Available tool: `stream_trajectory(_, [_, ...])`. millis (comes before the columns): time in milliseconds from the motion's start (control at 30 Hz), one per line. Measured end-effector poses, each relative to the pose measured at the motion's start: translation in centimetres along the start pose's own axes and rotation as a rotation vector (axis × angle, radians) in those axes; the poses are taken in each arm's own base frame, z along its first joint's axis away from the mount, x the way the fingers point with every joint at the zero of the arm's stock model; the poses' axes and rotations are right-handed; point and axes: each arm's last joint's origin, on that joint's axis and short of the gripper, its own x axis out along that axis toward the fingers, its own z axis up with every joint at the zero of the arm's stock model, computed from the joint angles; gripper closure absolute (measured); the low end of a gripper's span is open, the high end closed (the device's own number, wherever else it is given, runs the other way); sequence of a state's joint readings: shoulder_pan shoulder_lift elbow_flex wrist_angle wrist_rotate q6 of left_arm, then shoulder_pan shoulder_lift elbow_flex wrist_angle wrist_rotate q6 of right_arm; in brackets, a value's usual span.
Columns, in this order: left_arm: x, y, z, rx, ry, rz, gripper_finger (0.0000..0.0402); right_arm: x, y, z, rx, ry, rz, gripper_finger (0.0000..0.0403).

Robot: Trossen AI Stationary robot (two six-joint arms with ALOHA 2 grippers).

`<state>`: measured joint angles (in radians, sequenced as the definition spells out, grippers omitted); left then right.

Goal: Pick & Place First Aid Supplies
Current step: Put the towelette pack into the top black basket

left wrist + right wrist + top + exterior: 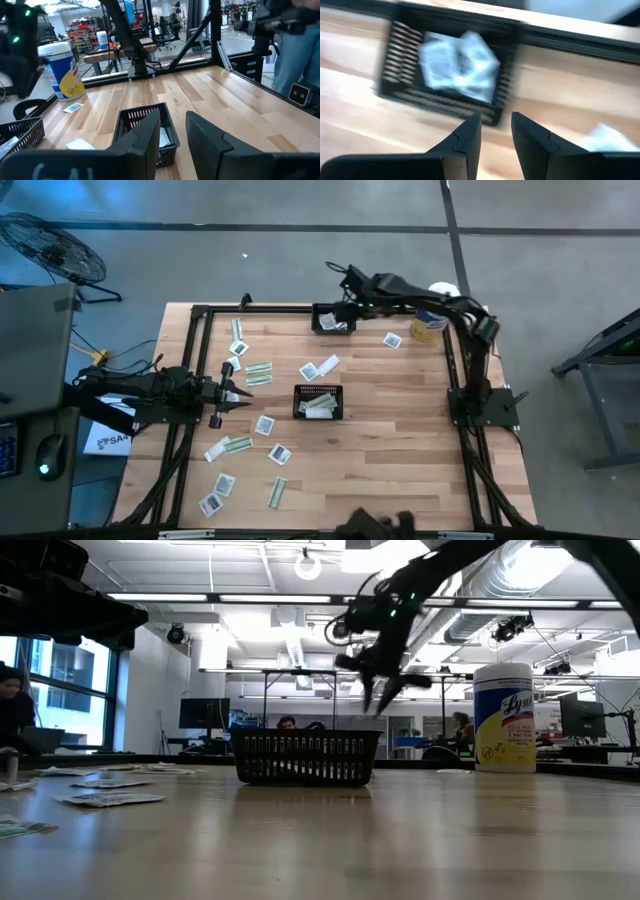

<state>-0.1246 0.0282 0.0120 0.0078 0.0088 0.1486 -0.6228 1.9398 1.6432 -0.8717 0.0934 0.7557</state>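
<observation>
The high view shows the task partly done. The far basket [333,319] at the back edge of the bench [400,440] already holds white packets, and the middle basket [318,402] holds pale green-and-white strips. Many first aid supplies [262,425] are still loose on the wood, most of them on the left half, and one square packet [392,339] lies near the canister [428,326]. The right gripper [345,308] hangs over the far basket. The left gripper [236,394] waits high at the left side above the loose packets. I judge that more than half of the sorting is left.

The low view shows the middle basket [305,756] as a black frame of thin bars, and flat paper packets [108,798] lying thin on the smooth wood. The canister [504,718] is a tall white and yellow cylinder. The right gripper [385,690] is above the basket line, with its jaws parted and nothing between them.

The left wrist view shows the left gripper [172,137] with a small gap between its jaws and nothing gripped, pointing at the middle basket [145,131].

The right wrist view is blurred. The right gripper [496,134] has its jaws apart and empty, above the far basket [447,75], where crumpled white packets [460,60] lie.
</observation>
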Motion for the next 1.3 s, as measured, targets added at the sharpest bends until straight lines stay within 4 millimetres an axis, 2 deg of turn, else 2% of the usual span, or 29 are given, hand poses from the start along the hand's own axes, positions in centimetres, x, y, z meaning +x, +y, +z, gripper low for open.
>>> stream_trajectory(133, [0.0, 0.0, 0.0, 0.0, 0.0, 0.0, 0.0309, -3.7, -1.8, -1.3, -0.027, 0.023, -0.15, 0.0309])
stream_trajectory(233, [0.0, 0.0, 0.0, 0.0, 0.0, 0.0, 0.0309, -4.3, -3.1, -3.1, -0.017, 0.055, -0.227, 0.0315])
stream_trajectory(367, [0.0, 0.0, 0.0, 0.0, 0.0, 0.0, 0.0309, -2.4, -4.9, -5.6, 0.081, 0.047, -0.222, 0.0321])
stream_trajectory(467, [0.0, 0.0, 0.0, 0.0, 0.0, 0.0, 0.0309, -0.5, -5.8, -6.6, 0.132, -0.012, -0.213, 0.0327])
stream_trajectory(633, [0.0, 0.0, 0.0, 0.0, 0.0, 0.0, 0.0309, 2.7, -6.4, -7.7, 0.138, -0.11, -0.255, 0.0344])
stream_trajectory(833, [0.0, 0.0, 0.0, 0.0, 0.0, 0.0, 0.0309, 5.6, -7.6, -8.5, 0.208, -0.136, -0.259, 0.0352])
stream_trajectory(933, [0.0, 0.0, 0.0, 0.0, 0.0, 0.0, 0.0309, 6.4, -8.4, -9.3, 0.224, -0.15, -0.314, 0.0352])
stream_trajectory(1067, [0.0, 0.0, 0.0, 0.0, 0.0, 0.0, 0.0309, 7.2, -9.0, -10.5, 0.224, -0.109, -0.294, 0.0356])
stream_trajectory(1200, [0.0, 0.0, 0.0, 0.0, 0.0, 0.0, 0.0309, 7.2, -8.6, -11.8, 0.105, -0.037, -0.256, 0.0364])
stream_trajectory(1300, [0.0, 0.0, 0.0, 0.0, 0.0, 0.0, 0.0309, 6.6, -7.5, -13.3, -0.066, 0.055, -0.204, 0.0368])
